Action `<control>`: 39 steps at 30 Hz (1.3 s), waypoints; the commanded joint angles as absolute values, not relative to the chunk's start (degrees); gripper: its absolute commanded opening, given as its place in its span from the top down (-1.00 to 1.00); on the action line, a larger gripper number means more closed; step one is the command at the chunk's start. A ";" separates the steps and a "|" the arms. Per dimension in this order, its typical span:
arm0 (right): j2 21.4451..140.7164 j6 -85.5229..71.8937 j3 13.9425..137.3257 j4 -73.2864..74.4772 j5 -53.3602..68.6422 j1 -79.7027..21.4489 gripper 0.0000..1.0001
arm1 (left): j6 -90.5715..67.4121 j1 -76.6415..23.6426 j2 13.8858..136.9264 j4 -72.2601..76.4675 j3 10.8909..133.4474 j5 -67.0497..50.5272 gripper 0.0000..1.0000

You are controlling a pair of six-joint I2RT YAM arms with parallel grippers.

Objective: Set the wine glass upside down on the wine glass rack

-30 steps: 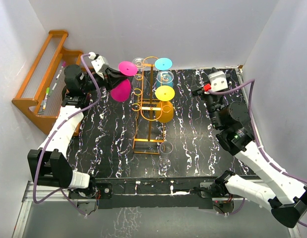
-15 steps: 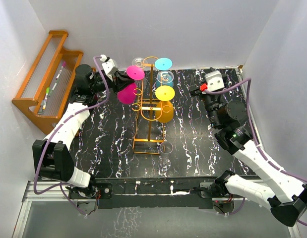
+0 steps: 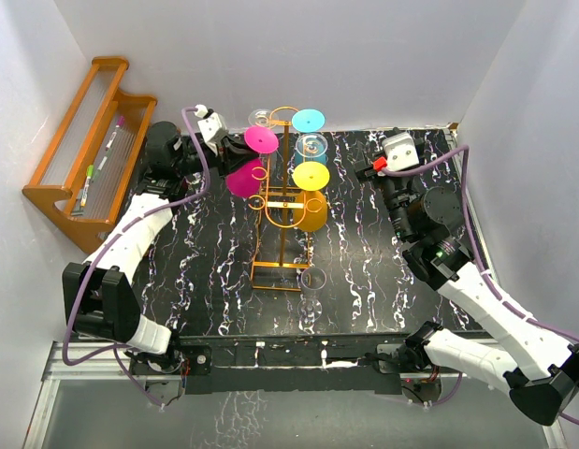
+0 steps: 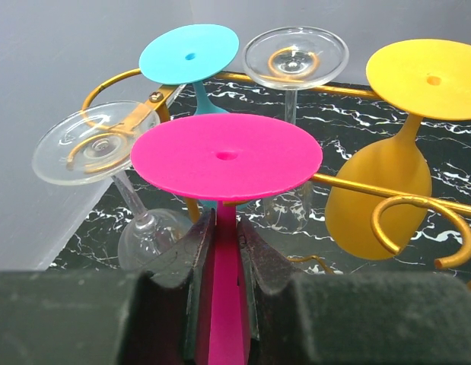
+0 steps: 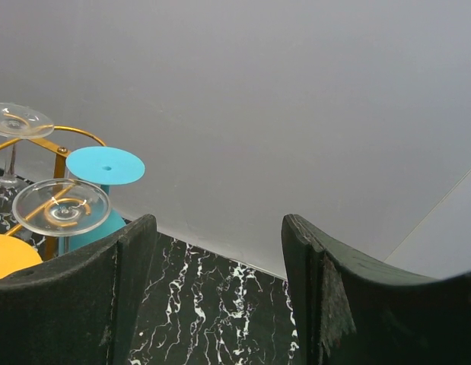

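Clearly the left gripper (image 4: 224, 255) is pinched narrow on the stem of the pink wine glass (image 4: 226, 156) — foot up, bowl down — just beside the left rail of the golden wine glass rack (image 3: 280, 213), toward its far end. The right gripper (image 5: 217, 228) stands wide and holds nothing — far right of the rack.

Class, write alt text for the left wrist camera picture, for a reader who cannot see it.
The left end effector grips a pink wine glass by its stem, upside down, foot uppermost. Beyond it, a blue glass, a yellow glass and two clear glasses hang inverted on the golden wire rack.
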State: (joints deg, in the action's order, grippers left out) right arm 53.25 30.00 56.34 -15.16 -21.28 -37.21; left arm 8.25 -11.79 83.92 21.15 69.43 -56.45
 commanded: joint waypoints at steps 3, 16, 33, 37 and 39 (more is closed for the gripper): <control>52.21 29.86 57.31 -17.80 -21.74 -37.17 -0.38 | 9.65 -12.62 82.61 22.57 70.17 -57.69 1.00; 48.83 24.44 57.78 -7.26 -8.86 -37.17 -0.45 | 13.07 -12.60 80.52 15.48 68.49 -54.49 0.88; 40.33 4.27 70.21 43.84 25.67 -37.09 -0.98 | 12.05 -12.39 78.66 13.38 65.12 -50.70 0.23; 38.99 4.77 67.86 42.39 35.76 -37.12 -0.97 | 11.42 -12.06 76.84 13.60 64.57 -49.03 0.14; 39.54 6.29 66.44 43.27 37.60 -37.15 -0.97 | 11.41 -11.77 76.37 13.02 64.51 -48.22 0.05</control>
State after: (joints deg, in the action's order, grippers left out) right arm 39.16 5.93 67.85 40.60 27.59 -37.10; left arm 11.31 -12.45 80.62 13.56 65.10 -49.60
